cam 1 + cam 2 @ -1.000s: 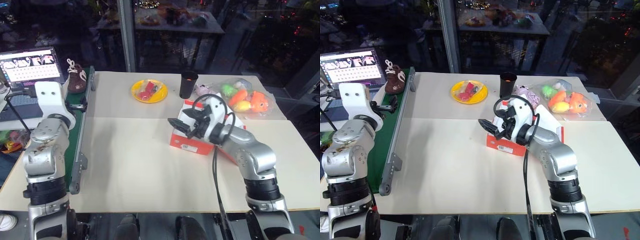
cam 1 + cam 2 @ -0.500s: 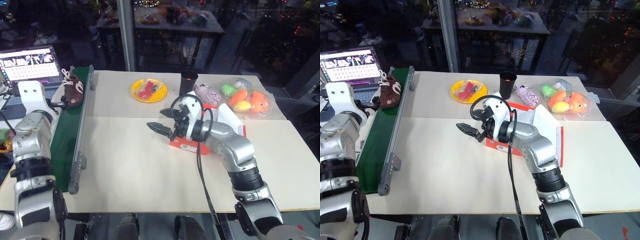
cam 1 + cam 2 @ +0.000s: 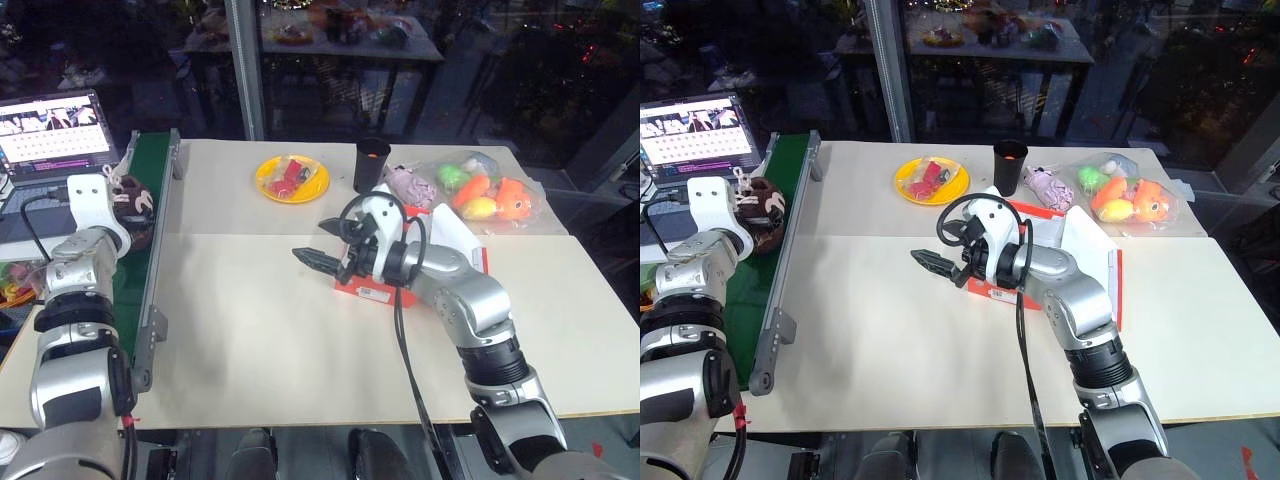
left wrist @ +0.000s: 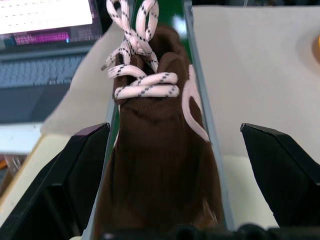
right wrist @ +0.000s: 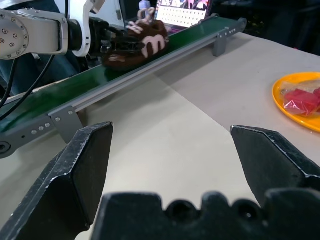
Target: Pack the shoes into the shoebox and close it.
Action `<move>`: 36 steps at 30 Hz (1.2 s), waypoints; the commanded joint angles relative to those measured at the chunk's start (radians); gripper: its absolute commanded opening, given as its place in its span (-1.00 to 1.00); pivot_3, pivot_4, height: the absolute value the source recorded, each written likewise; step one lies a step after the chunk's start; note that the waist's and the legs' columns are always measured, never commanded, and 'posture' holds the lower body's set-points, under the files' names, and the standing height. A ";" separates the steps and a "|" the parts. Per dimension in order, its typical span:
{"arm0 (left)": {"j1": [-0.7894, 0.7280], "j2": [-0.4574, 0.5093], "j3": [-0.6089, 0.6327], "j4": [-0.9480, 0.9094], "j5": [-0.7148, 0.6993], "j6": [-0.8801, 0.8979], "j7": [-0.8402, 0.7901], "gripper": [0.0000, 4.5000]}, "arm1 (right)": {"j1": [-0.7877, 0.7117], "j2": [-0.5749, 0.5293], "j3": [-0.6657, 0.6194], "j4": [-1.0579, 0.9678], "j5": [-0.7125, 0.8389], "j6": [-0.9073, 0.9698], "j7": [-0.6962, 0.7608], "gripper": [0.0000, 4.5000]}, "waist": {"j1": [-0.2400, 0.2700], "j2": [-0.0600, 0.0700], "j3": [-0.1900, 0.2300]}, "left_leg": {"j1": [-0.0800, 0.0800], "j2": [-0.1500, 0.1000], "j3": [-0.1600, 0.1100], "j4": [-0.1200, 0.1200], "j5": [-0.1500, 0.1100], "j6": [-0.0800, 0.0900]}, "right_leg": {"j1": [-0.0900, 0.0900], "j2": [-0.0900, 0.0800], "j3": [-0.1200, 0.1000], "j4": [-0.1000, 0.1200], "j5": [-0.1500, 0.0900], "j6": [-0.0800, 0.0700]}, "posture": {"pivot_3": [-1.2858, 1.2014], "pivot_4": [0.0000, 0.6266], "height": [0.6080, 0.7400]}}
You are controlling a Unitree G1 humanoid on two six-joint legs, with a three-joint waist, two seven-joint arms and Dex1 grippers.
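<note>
Fig.: Shoe-packing task, early stage. 1 brown shoe (image 4: 160, 170) w/ cream laces lies on the green belt (image 3: 130, 280) at far left of the table (image 3: 260, 340); the L claw (image 4: 170, 150) is spread wide, 1 finger on each side of the shoe, not clamped; contact can't be judged. The 2nd shoe isn't picked out, so the pair can't be confirmed. The box (image 3: 365, 288), orange-red, stands mid-table w/ lid (image 3: 1088, 250) raised toward its right side; the interior is hidden behind the R arm, so whether anything is packed can't be told.

R claw (image 3: 318, 262) is released, fingers well apart, empty, hovering above the bare tabletop just left of the box & pointing toward the belt.

Judged progress: box opened; at least 1 shoe not yet packed. Left to do: grasp the shoe, carry it right to the box, do the same for its mate, shut the lid.

Surroundings: laptop (image 3: 55, 125) far left beyond the belt; yellow plate (image 3: 292, 180) w/ red pieces, far centre; dark cup (image 3: 370, 165) beside it; pink plush (image 3: 405, 185) just behind the box; bag of toy fruit (image 3: 490, 200) far right.

Obstacles (judged): the belt's side rail (image 3: 160, 260) stands between shoe & table, so the shoe needs lifting over it; the R arm in front of the box may crowd the drop-in path.
</note>
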State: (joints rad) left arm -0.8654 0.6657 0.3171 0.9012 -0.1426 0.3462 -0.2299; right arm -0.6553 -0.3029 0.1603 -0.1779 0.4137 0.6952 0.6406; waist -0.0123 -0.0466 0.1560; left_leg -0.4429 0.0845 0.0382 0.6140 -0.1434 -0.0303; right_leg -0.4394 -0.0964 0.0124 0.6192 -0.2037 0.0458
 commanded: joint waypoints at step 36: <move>-0.098 -0.474 -0.223 -0.912 -0.416 0.442 -0.180 -0.41 | -0.207 0.285 -0.654 0.132 0.795 0.260 -0.735 1.00 | -0.018 0.000 0.006 | 0.001 0.000 -0.005 0.002 0.006 -0.001 | 0.000 0.003 0.002 0.008 0.002 -0.003 | 0.03 -0.52 0.94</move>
State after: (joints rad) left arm -0.9243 0.2013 0.0967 0.0295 -0.5389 0.7894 -0.4034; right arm -0.8589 -0.0093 -0.5149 0.0018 1.1689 0.9664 -0.0889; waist -0.0306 -0.0470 0.1621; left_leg -0.4421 0.0848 0.0335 0.6158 -0.1373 -0.0311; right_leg -0.4397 -0.0932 0.0148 0.6268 -0.2019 0.0427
